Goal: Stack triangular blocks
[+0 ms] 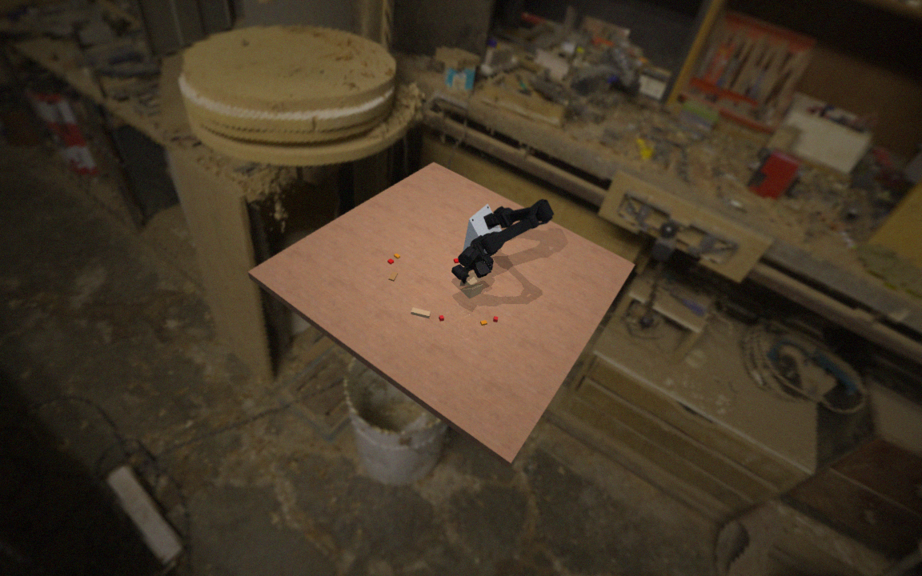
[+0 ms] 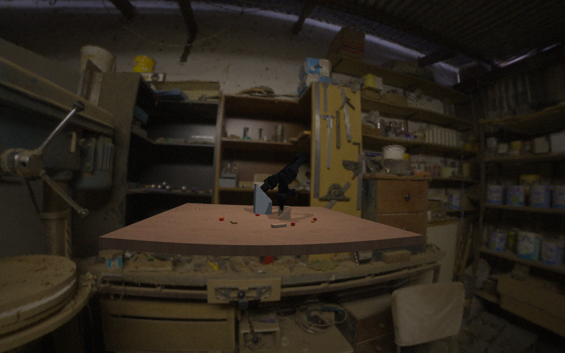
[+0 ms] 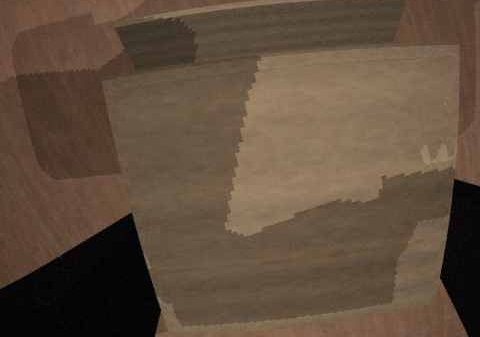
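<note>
My gripper (image 1: 467,282) (image 2: 282,210) (image 3: 291,205) is shut on a tan triangular block (image 3: 310,142), with a black finger at either end of it in the wrist view. The block's flat upper face fills much of that view. The other triangular block (image 1: 472,291) (image 2: 286,214) rests on the table. In the wrist view a strip of the lower block (image 3: 300,24) shows beyond the held one, its ends slightly inside the held block's far corners. The held block is low, over or against the lower one. Whether the sloped faces touch is hidden.
A blue-grey angled stand (image 1: 476,230) (image 2: 261,202) is close behind the gripper, with a red cube (image 1: 456,260) (image 2: 257,214) near it. A pale bar (image 1: 420,313) (image 2: 278,225), red cubes (image 1: 440,317) (image 1: 495,318) (image 1: 390,261), orange pieces (image 1: 483,322) (image 1: 397,255) and a small tan piece (image 1: 393,277) lie around.
</note>
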Controlling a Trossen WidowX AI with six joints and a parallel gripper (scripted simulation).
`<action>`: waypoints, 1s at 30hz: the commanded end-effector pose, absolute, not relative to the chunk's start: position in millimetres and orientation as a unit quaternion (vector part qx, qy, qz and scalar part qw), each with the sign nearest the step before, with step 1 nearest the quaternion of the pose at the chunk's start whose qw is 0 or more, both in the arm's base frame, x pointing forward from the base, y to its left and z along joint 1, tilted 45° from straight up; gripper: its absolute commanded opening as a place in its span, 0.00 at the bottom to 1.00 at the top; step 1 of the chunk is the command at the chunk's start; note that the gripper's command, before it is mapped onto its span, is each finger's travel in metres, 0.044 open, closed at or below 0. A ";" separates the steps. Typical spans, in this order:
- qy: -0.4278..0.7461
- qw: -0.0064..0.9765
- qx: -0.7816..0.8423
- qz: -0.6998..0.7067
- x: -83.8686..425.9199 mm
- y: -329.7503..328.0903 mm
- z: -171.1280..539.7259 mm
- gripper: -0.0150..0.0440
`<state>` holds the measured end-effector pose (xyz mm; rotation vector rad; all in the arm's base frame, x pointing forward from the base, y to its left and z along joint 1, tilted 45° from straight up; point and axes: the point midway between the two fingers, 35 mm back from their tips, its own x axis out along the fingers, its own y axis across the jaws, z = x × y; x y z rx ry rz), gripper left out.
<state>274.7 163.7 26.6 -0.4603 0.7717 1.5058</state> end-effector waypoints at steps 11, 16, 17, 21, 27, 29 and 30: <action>0.340 0.638 -0.197 0.662 272.3 173.0 22.4 0.25; 0.340 0.638 -0.197 0.662 271.9 175.9 21.4 0.25; 0.340 0.638 -0.197 0.662 271.9 176.5 21.2 0.25; 0.340 0.638 -0.196 0.662 271.5 178.8 20.4 0.25; 0.340 0.638 -0.196 0.662 271.2 180.9 19.7 0.25; 0.340 0.638 -0.196 0.662 271.2 180.9 19.7 0.25; 0.340 0.638 -0.196 0.662 271.2 180.9 19.7 0.25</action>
